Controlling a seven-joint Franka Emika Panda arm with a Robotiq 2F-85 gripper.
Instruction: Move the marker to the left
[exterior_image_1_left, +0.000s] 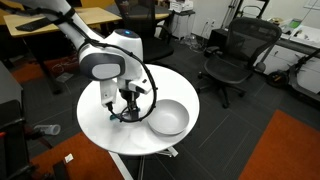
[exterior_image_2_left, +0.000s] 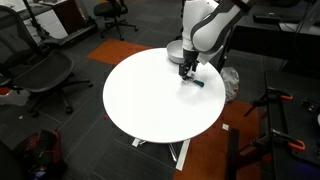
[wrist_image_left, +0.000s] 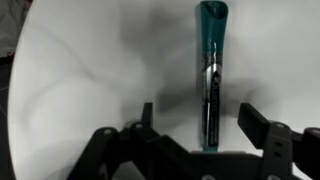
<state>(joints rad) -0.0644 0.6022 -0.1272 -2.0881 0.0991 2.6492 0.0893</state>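
Note:
The marker is a thin teal-blue pen with a dark middle, lying flat on the round white table. In the wrist view it runs lengthwise between my gripper's two fingers, nearer the right finger, with a gap on each side. The gripper is open and low over the table. In an exterior view the marker lies just under the gripper, near the table's far edge. In an exterior view the gripper hangs over the table next to the grey bowl; the marker is hard to make out there.
The grey bowl sits on the table close beside the gripper. The round white table stands on a pedestal. Black office chairs and desks stand around it. An orange-red carpet patch lies on the floor.

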